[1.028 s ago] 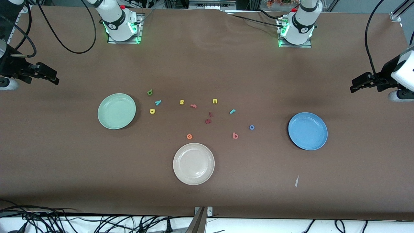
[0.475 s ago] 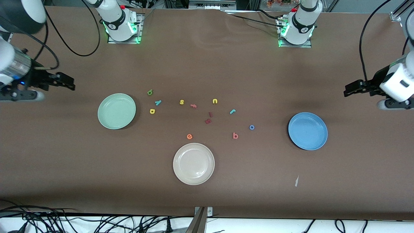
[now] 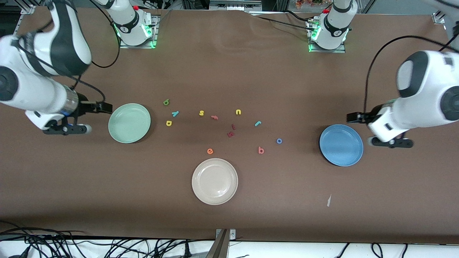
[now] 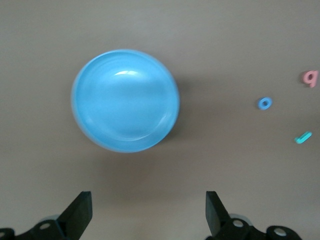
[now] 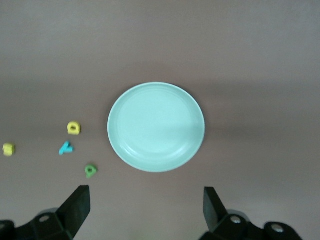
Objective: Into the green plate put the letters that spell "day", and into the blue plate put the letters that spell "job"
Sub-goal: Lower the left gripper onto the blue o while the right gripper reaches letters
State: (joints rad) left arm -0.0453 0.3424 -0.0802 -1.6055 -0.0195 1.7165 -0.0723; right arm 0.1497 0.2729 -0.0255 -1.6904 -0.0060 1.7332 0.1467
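The green plate point(image 3: 129, 123) point(image 5: 156, 127) lies toward the right arm's end of the table. Beside it lie the olive d point(image 3: 166, 102) point(image 5: 90, 171), the teal y point(image 3: 175, 114) point(image 5: 65, 148) and the yellow a point(image 3: 169, 123) point(image 5: 73, 128). The blue plate point(image 3: 341, 145) point(image 4: 125, 100) lies toward the left arm's end, with the blue o point(image 3: 279, 141) point(image 4: 265, 103), pink b point(image 3: 261, 150) point(image 4: 310, 78) and teal j point(image 3: 258, 123) point(image 4: 303, 137) on the table nearby. My right gripper point(image 3: 104, 106) point(image 5: 146, 197) hangs open and empty over the table at the green plate's rim. My left gripper point(image 3: 353, 116) point(image 4: 148, 197) hangs open and empty by the blue plate's rim.
A cream-white plate point(image 3: 214, 181) sits nearest the front camera. Other letters lie mid-table: yellow s point(image 3: 201, 113), yellow u point(image 3: 238, 112), a pink letter point(image 3: 214, 117), orange e point(image 3: 210, 151) and two dark red ones point(image 3: 231, 134). A white scrap point(image 3: 329, 200) lies near the front edge.
Both arms have swung in from the table's ends, the right gripper to the green plate's rim and the left gripper to the blue plate's rim. No letter or plate has moved.
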